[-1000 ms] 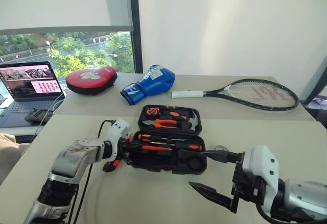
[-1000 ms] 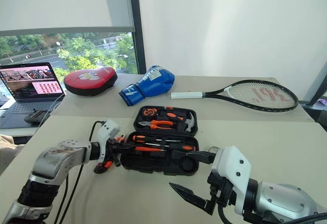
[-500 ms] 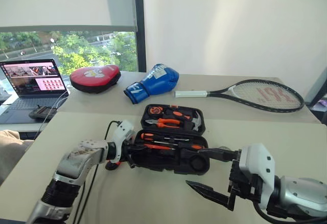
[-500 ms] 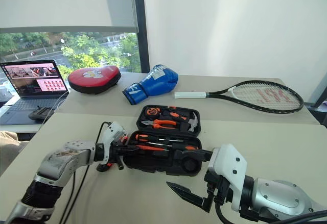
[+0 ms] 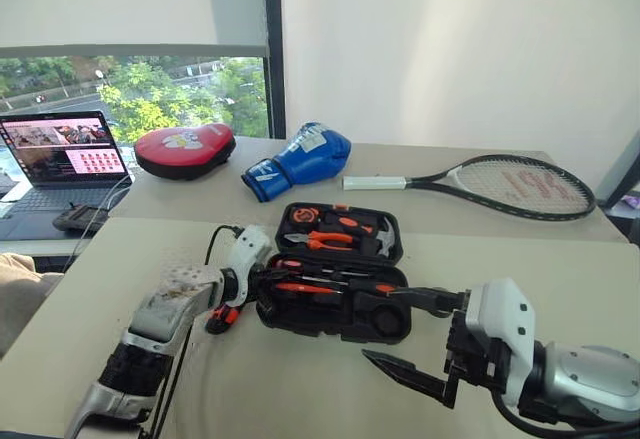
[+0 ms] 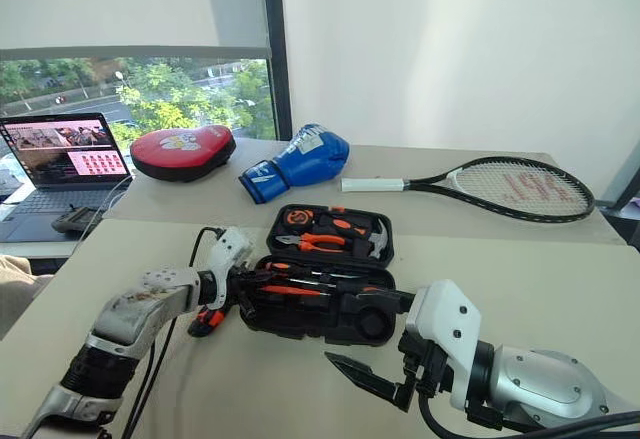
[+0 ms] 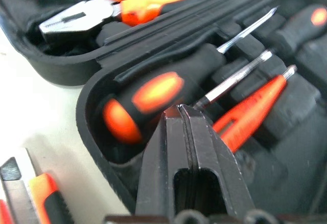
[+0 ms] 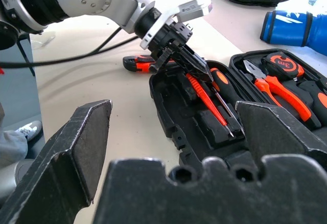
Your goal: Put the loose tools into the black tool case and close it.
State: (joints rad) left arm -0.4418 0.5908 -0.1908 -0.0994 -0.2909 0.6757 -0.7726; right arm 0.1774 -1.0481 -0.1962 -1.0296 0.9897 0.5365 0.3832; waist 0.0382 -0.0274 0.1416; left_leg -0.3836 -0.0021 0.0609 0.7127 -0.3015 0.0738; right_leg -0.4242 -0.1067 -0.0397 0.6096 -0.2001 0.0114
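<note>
The black tool case [image 5: 392,330] lies open at the table's centre. Its near half holds two black-and-orange screwdrivers [image 7: 153,94] and a slim orange screwdriver [image 7: 250,112]. Pliers [image 7: 127,4] and a hammer sit in the far half. My left gripper [image 7: 180,113] is shut with nothing between its fingers, and its tip hangs over the case's left end by a screwdriver handle. The orange-black utility knife [image 5: 222,317] lies on the table just left of the case. My right gripper [image 5: 385,327] hovers open and empty near the case's front right corner.
A red pad [image 5: 185,149], a blue boxing glove [image 5: 300,159] and a tennis racket [image 5: 500,184] lie on the far table. An open laptop [image 5: 65,154] stands at the far left. A black cable [image 5: 212,244] runs beside my left arm.
My left gripper has shifted a little to the right, from the case's left edge to over its left end, and its wrist has rolled. My right gripper has moved slightly left; the camera shifted slightly.
</note>
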